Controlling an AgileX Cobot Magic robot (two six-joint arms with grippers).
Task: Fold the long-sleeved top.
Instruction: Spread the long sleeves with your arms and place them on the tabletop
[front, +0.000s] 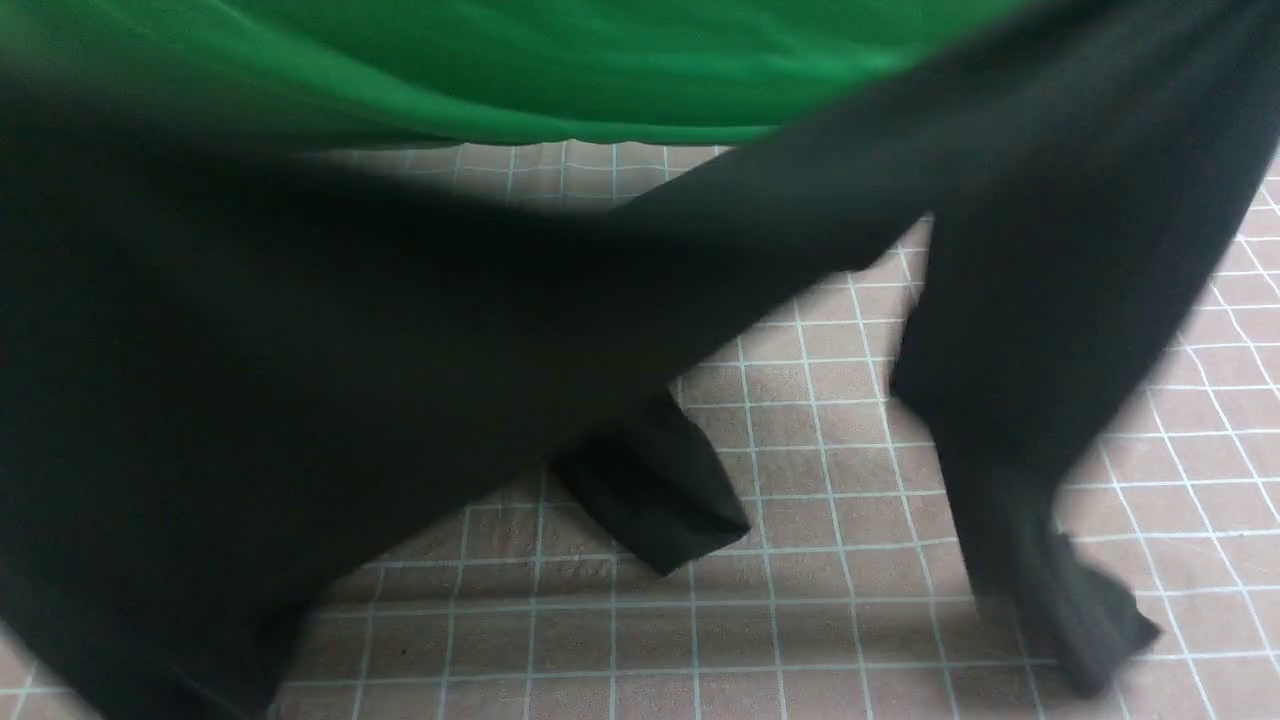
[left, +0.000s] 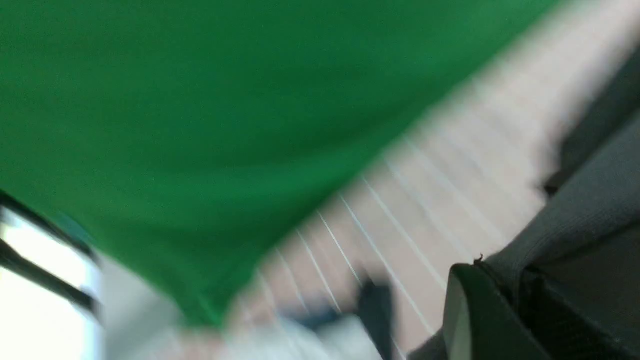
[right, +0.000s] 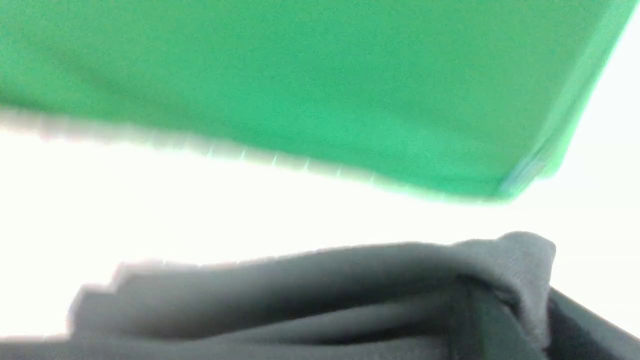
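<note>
Two sleeves (front: 1000, 450) dangle over the gridded mat (front: 820, 520) in the front view, with the long-sleeved top (front: 300, 350) held up wide above it! Left wrist view: the left gripper (left: 510, 295) is clamped on ribbed dark fabric, high off the mat. Right wrist view, blurry: the right gripper (right: 530, 310) pinches a bunched fold of the top.

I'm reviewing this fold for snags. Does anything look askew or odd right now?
The long-sleeved top hangs lopsided above the gridded mat: its body blocks the left of the front view, while one cuff and the other cuff dangle loose near it. No tear or spill shows.
</note>
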